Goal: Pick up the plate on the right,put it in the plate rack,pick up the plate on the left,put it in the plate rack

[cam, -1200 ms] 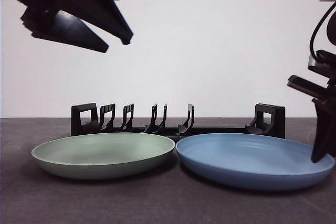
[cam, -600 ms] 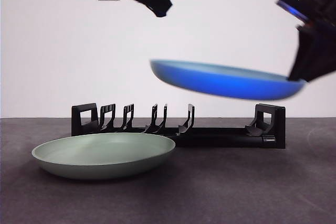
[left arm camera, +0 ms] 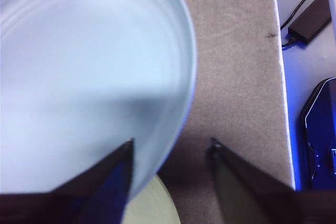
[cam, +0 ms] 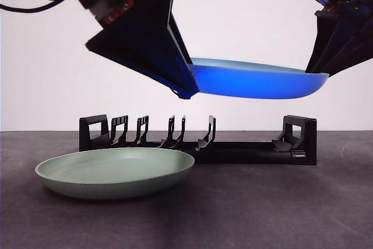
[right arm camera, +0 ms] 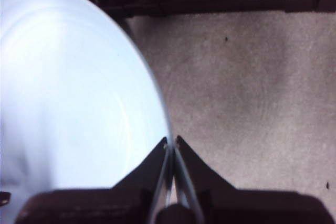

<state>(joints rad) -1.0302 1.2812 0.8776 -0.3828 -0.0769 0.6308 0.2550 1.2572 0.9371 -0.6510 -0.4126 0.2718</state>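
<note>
While your right pincer (right arm camera: 171, 140) pinches the blue plate's (cam: 256, 80) rim, holding it above the plate rack (cam: 198, 135), your left pincer (left arm camera: 170, 148) gapes around its opposite edge; green plate (cam: 113, 172) stays on worktop (cam: 280, 220).

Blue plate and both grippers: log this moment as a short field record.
blue plate: in the air above the plate rack, near level
right gripper: shut on the blue plate's rim
left gripper: open, one jaw over the plate's opposite rim, not gripping
green plate: flat on the table, in front of the rack
rack slots: no plate in any
</note>
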